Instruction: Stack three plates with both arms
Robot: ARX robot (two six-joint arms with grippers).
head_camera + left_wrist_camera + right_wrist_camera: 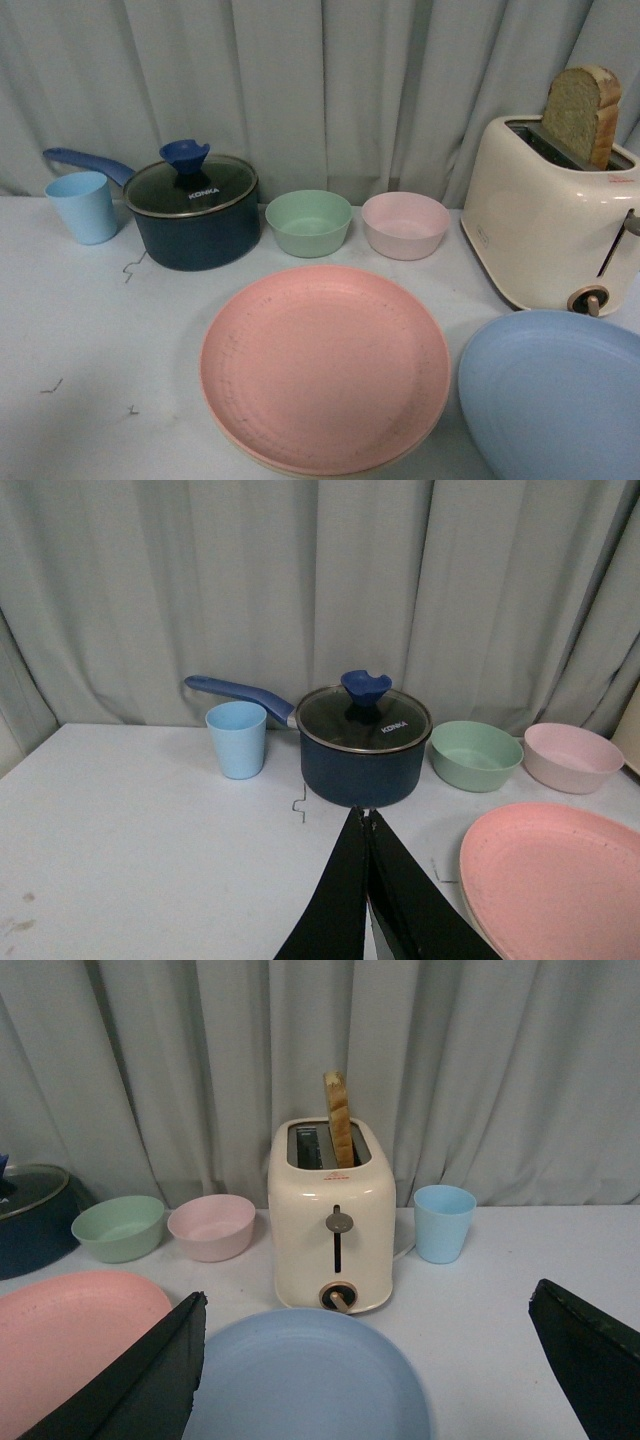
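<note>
At lower centre of front view, pink plate (325,365) sits on beige plate (262,462), only rim showing; blue plate (555,395) lower right, just beside. Left gripper (364,818) pressed together, empty; right gripper (367,1297) spread wide, holding nothing.

White table (80,335) back row: cup (82,207), saucepan (195,225), green bowl (308,222), pink bowl (405,225), toaster (545,215). Front: beige plate (232,443) under pink plate (325,365), light blue plate (555,395) beside.

1. Matt, faintly ringed: pink plate (325,368), blue plate (555,395).
2. Glossy glass with a metal rim: lid (190,187).
3. Smooth, slightly shiny cream shell: toaster (545,230).
4. Grey cloth: curtain (300,90).
5. Smooth, matt white: desk (90,340).
</note>
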